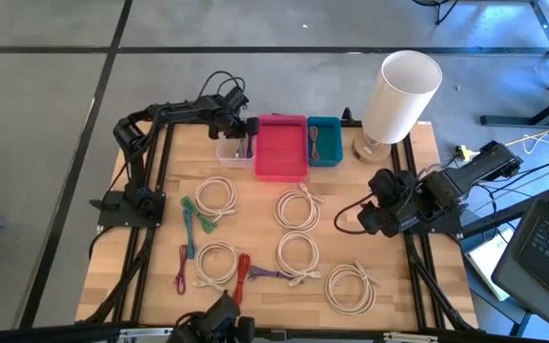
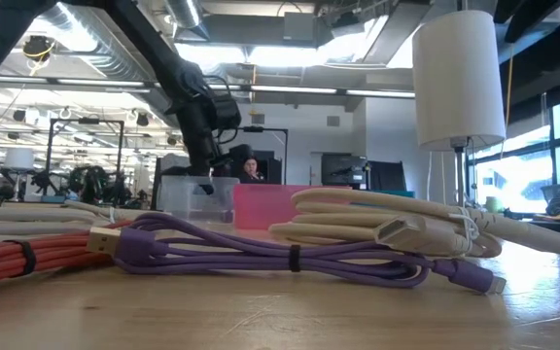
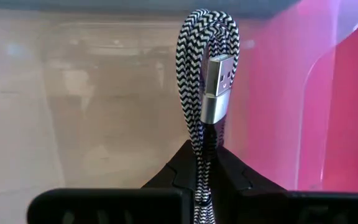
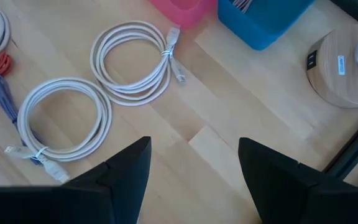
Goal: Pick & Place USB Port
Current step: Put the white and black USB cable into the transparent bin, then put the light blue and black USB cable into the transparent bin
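Note:
My left gripper [image 1: 243,141] hangs over the clear bin [image 1: 233,151] at the table's far side, shut on a black-and-white braided USB cable [image 3: 194,74]. The cable is folded into a loop, with a silver USB plug [image 3: 217,87] lying against it. In the low view the left arm [image 2: 202,117] reaches down into the clear bin [image 2: 194,194]. My right gripper [image 4: 194,155] is open, hovering over bare wood near the table's right edge [image 1: 362,215]. My left gripper pinches the braided cable between its two fingers, several strands together, just behind the plug [image 3: 201,163]. The fingers point down from above. The looped fold [image 3: 205,25] and the plug stick out past the fingertips inside the clear bin. Whether the loop touches the bin floor cannot be told.
A pink bin [image 1: 281,148] and a blue bin [image 1: 324,140] stand right of the clear one, and a white lamp [image 1: 398,95] on a wooden base is at the far right corner. Several coiled white cables [image 1: 298,208] plus green, red and purple ones [image 2: 261,255] lie across the middle and near side.

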Motion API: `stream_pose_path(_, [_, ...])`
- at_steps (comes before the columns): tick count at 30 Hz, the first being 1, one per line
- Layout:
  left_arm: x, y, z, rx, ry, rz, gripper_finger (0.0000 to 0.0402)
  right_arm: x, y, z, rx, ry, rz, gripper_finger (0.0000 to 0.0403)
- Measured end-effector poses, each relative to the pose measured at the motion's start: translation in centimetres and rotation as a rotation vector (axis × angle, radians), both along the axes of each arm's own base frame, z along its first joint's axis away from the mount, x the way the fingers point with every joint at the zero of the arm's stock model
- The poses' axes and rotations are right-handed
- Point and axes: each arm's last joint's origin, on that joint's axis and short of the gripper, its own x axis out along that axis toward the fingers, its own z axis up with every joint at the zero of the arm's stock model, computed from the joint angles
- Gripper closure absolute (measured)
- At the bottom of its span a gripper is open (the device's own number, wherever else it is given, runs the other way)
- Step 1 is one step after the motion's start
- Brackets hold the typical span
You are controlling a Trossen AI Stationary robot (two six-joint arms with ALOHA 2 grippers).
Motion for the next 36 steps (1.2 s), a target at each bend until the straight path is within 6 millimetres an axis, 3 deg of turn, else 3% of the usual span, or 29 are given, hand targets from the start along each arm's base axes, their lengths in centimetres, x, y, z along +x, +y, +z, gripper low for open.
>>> stream_pose_path(7, [0.9, -0.5, -0.4, 0.033, 0.012, -0.052, 0.0307, 0.0, 0.0, 0.0, 0.015, 0.000, -0.010, 0.0158])
stream_pose_path(13, [1.1, 0.0, 0.4, 0.017, -0.042, -0.067, 0.0239, 0.0, 0.0, 0.0, 0.020, 0.003, -0.009, 0.0158])
stream_pose_path(18, [0.0, 0.3, 3.8, 0.022, -0.152, -0.147, 0.0209, 0.0, 0.1, 0.0, 0.037, 0.014, -0.006, 0.0158])
stream_pose_path(21, [-1.8, -1.0, 6.9, 0.045, -0.127, -0.206, 0.0205, 0.0, 0.1, 0.0, 0.043, 0.017, -0.006, 0.0158])
stream_pose_path(25, [-5.3, -5.1, 11.4, 0.080, 0.044, -0.290, 0.0207, 0.0, 0.1, 0.0, 0.043, 0.016, -0.009, 0.0158])
stream_pose_path(30, [-9.2, -13.4, 16.0, 0.100, 0.172, -0.351, 0.0210, 0.0, 0.0, 0.0, 0.004, -0.008, -0.016, 0.0158])
stream_pose_path(36, [-14.0, -22.5, 16.7, -0.001, 0.013, -0.249, 0.0210, 0.0, 0.0, 0.0, -0.007, -0.015, -0.019, 0.0158])
